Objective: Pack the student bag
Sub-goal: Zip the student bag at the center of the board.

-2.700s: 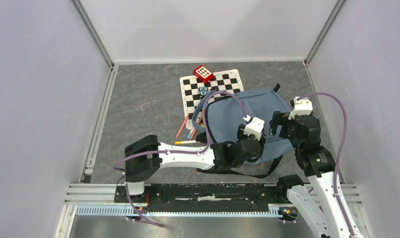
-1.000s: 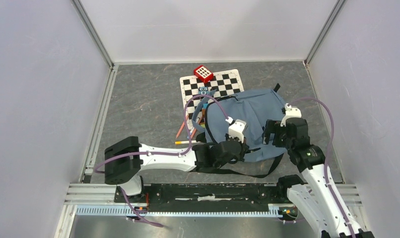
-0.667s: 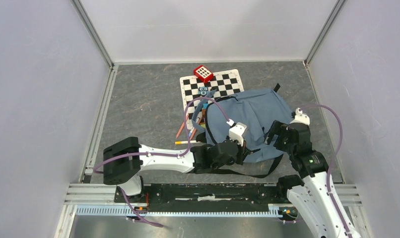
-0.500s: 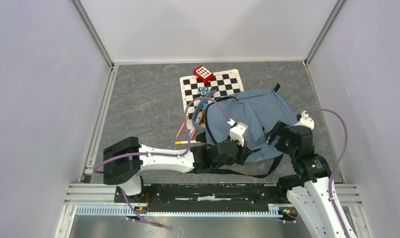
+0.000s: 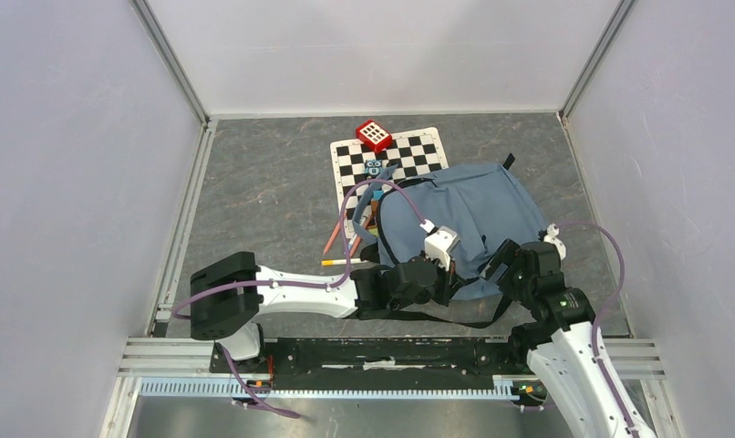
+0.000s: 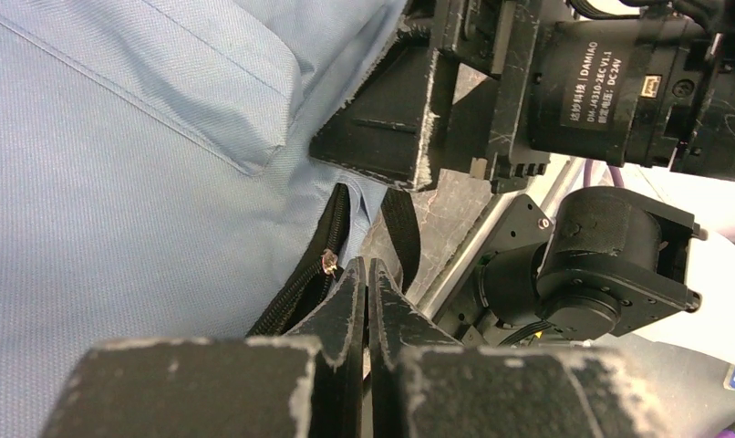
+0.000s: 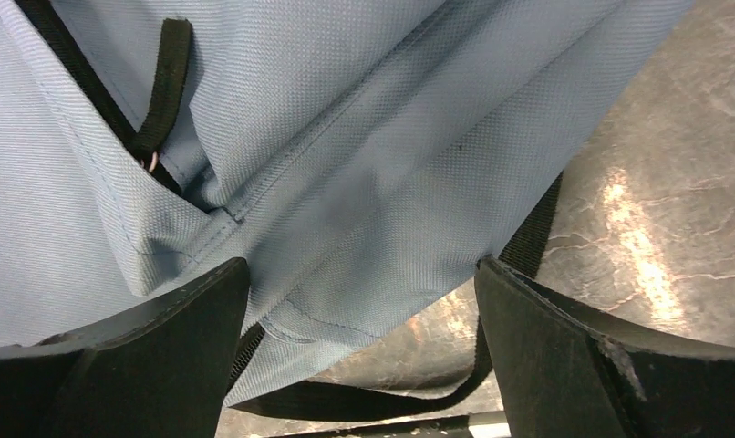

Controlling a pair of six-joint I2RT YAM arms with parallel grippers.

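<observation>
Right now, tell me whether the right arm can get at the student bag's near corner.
Probably yes: the right end effector has its jaws wide open, with the student bag corner right in front of them and nothing in between.

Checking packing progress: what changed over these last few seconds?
The right hand, open, drew back toward the near edge, now straddling the near hem of the student bag. The left hand, shut, drew back slightly by the zipper. The chessboard, red block and pencils stayed put.

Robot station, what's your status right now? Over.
Left claw shut at student bag zipper, hold unclear. Right claw wide open over the bag's near edge. Pencils and chessboard beside the bag, unpacked.
</observation>
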